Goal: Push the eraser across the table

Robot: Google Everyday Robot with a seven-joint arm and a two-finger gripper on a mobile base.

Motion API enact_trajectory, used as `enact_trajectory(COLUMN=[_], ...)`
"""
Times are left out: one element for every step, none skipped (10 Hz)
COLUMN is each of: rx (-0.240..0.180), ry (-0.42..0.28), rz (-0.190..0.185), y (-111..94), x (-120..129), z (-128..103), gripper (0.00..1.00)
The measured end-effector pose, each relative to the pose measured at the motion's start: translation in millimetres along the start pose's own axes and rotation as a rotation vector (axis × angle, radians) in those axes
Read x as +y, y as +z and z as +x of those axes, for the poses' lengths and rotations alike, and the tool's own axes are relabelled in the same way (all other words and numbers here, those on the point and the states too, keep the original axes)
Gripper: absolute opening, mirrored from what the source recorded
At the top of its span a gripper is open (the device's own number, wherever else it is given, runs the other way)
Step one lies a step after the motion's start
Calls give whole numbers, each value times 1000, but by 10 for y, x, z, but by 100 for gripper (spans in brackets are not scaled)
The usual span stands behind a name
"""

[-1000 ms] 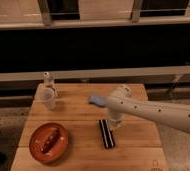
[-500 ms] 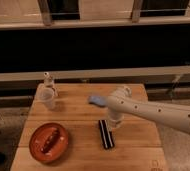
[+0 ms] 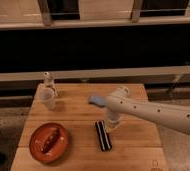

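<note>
- Dark shelving and pale rails fill the background behind the wooden slatted table.
- Reaching in from the right, the white arm has moved slightly left over the last second, so the push has visibly begun.
- An orange plate sits near-left; a clear cup far-left.
- The eraser lies near-centre, shifted slightly left.
- The gripper hangs just beside the eraser's far end.
- A light-blue lump is partly hidden by the arm.
</note>
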Motion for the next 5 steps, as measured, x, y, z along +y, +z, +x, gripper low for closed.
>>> enact_trajectory(rx=[-9,-14,-18,-21,-23], ry=[-20,-35,-50,-66,-78], rz=[-1,-2,-2,-2,-4], y=[3,2,-3,-7,-2], x=[7,18,29,39,50], z=[-60,-100,-142,-186,-216], gripper=[0,0,0,0,0])
